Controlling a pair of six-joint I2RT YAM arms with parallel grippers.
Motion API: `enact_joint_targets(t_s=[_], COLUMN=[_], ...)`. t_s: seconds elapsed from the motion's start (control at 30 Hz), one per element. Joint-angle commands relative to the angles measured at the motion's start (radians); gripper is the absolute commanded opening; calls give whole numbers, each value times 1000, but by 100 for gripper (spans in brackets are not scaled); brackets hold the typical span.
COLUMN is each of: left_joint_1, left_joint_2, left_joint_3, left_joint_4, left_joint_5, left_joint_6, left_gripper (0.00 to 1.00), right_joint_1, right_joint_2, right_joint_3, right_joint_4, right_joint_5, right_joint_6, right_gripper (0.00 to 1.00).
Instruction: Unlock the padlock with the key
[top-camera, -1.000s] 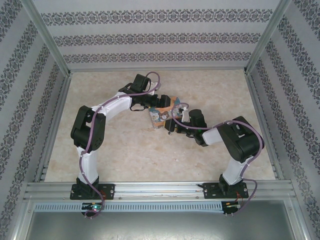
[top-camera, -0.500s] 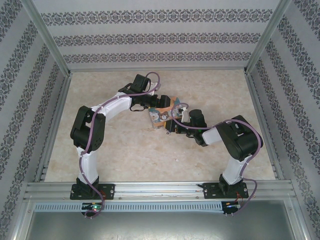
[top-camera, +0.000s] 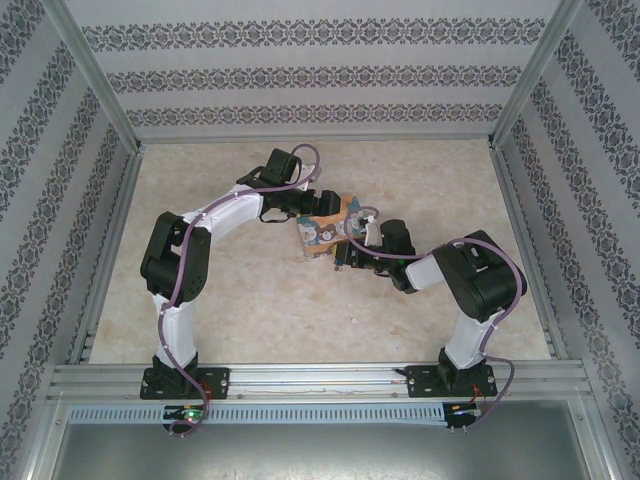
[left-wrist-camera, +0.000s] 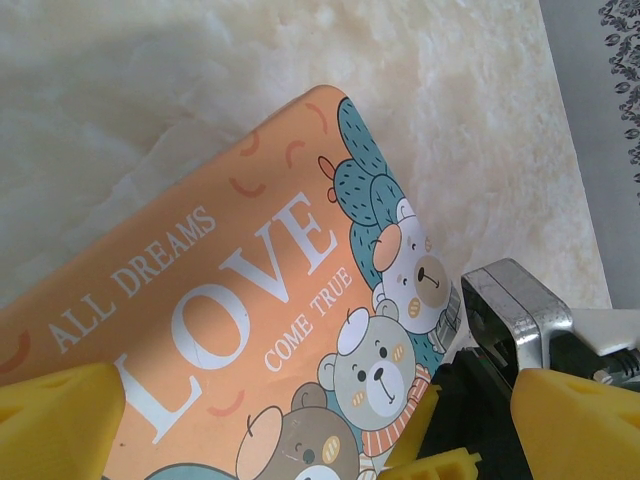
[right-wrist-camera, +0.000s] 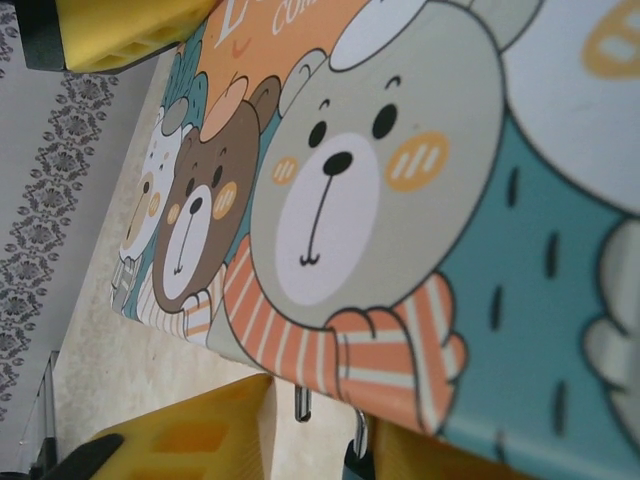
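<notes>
The padlock (right-wrist-camera: 300, 403) shows as thin silvery shackle legs under the tin's (right-wrist-camera: 400, 200) lower edge. It sits in the narrow gap between the right gripper's (right-wrist-camera: 320, 445) yellow fingers; whether they pinch it I cannot tell. The left gripper's (left-wrist-camera: 320, 430) fingers stand wide apart astride the tin, grip unclear, over the marbled surface (left-wrist-camera: 200, 100).

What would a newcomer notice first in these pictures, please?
The orange tin lettered LOVE, with cartoon bears, stands out first at mid-table. The white left arm and right arm bend inward to meet at it. In the right wrist view, two thin silvery legs, likely the padlock's shackle, peek out below its edge.
</notes>
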Motion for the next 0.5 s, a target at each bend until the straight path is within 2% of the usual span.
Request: enact_joint_targets(t_s=[0.0, 0.27, 0.47], left_joint_1=[-11, -11, -11], left_joint_2=[6, 3, 0], left_joint_3=[-40, -42, -47], left_joint_4=[-97, -99, -98], left_joint_5=[-10, -14, -17], left_joint_6=[-12, -13, -15], left_gripper=[99, 99, 99], right_joint_1=[-10, -13, -15], right_joint_2=[-4, -11, -21], right_joint_3=[-10, -26, -42], right_joint_4=[41, 33, 32], right_joint_5=[-27, -20, -4], right_joint_6=[-23, -27, -27], right_gripper=[25, 15, 4])
